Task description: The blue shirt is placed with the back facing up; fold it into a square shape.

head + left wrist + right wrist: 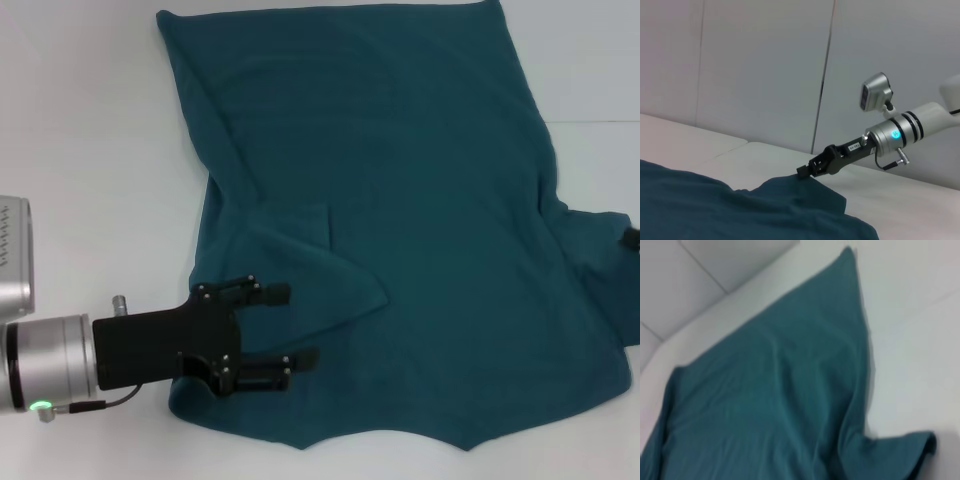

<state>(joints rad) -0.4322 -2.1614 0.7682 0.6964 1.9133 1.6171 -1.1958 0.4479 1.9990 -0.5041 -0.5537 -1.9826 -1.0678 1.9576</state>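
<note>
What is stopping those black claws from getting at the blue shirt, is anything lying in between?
Nothing visible. The left gripper, fingers open, is already over the blue shirt near its left edge. The right gripper is at the shirt's right edge, touching the fabric. Only the white table surrounds the shirt.

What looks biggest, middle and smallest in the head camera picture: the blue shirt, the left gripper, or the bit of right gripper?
1. The blue shirt, by far.
2. The left gripper, open over the shirt's left side.
3. The right gripper, only a black bit at the edge.
</note>
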